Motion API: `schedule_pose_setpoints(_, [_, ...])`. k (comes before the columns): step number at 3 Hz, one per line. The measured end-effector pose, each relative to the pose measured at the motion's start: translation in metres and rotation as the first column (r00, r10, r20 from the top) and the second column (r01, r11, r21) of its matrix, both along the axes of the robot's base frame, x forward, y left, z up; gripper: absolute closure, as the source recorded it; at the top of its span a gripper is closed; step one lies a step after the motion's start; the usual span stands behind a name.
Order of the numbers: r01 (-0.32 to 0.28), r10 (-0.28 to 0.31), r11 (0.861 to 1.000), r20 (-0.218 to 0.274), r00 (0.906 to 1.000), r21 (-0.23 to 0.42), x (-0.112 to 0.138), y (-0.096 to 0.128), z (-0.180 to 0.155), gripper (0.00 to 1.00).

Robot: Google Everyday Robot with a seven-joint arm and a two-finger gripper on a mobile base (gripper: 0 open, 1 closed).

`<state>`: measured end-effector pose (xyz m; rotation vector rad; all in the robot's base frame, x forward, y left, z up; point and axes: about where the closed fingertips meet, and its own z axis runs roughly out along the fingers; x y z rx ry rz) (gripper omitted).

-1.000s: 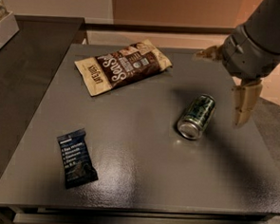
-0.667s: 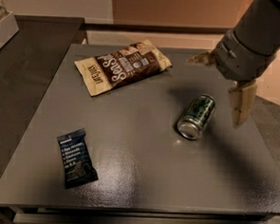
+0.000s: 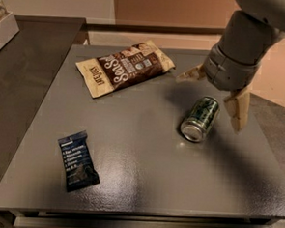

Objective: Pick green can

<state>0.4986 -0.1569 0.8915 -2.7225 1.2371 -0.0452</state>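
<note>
The green can (image 3: 200, 118) lies on its side on the grey table (image 3: 144, 169), right of centre, its silver end facing the front. My gripper (image 3: 215, 97) hangs just above and behind the can, open. One tan finger (image 3: 238, 110) points down to the can's right. The other finger (image 3: 191, 73) sticks out to the left behind the can. The jaws stand wide apart with nothing between them.
A brown and cream snack bag (image 3: 124, 67) lies flat at the back centre of the table. A dark blue bar wrapper (image 3: 77, 160) lies at the front left. A darker counter (image 3: 25, 55) adjoins on the left, with a white box (image 3: 2, 25) at its far edge.
My gripper has moved left and a little forward, closer over the can. The can, bag and wrapper have not moved.
</note>
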Motion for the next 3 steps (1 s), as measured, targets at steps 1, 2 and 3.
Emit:
schedule_pose_setpoints(1, [-0.038, 0.036, 0.999, -0.036, 0.9987, -0.034, -0.004, 0.001, -0.017, 0.0])
schedule_pose_setpoints(2, [-0.056, 0.052, 0.997, -0.062, 0.9967, -0.05, -0.006, -0.001, -0.03, 0.0])
schedule_pose_setpoints(3, [-0.066, 0.061, 0.996, -0.082, 0.9947, -0.062, -0.009, -0.002, -0.039, 0.18])
